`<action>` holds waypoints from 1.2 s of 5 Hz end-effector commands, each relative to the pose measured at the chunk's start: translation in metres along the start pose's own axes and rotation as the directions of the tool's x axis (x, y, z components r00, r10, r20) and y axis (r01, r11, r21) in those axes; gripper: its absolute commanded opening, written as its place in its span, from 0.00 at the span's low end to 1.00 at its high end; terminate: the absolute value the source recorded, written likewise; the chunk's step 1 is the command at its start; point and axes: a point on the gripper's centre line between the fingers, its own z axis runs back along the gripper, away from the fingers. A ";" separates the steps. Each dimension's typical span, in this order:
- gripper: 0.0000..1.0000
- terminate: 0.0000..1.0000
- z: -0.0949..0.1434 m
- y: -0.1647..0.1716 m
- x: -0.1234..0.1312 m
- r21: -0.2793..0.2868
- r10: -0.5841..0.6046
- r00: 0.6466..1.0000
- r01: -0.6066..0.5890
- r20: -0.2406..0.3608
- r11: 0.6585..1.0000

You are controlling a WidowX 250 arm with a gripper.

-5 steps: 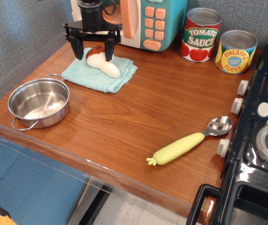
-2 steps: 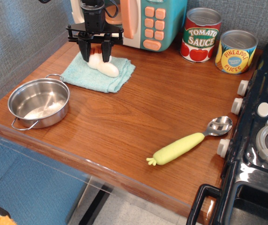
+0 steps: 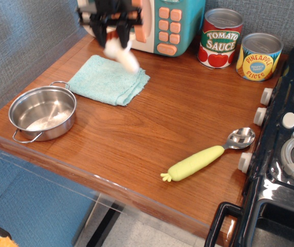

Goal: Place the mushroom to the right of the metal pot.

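My gripper is shut on the mushroom at its brown cap end and holds it in the air above the far edge of the teal cloth. The white stem hangs down to the right, blurred by motion. The metal pot stands empty near the front left corner of the wooden counter, well to the front left of the gripper.
A toy microwave stands right behind the gripper. Tomato sauce and pineapple cans stand at the back right. A yellow-green handled spoon lies front right beside the black stove.
The gripper closed on the mushroom as it lay on the cloth, then lifted it up off the cloth. The cloth's far corner shifted slightly.
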 end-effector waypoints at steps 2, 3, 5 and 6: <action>0.00 0.00 0.044 -0.016 -0.109 -0.035 -0.222 0.972 0.220 -0.076 0.975; 0.00 0.00 0.033 -0.018 -0.138 -0.034 -0.280 0.945 0.279 -0.170 0.960; 1.00 0.00 0.021 -0.017 -0.153 0.029 -0.293 0.926 0.309 -0.238 0.951; 1.00 0.00 0.021 -0.017 -0.152 0.041 -0.293 0.926 0.311 -0.239 0.949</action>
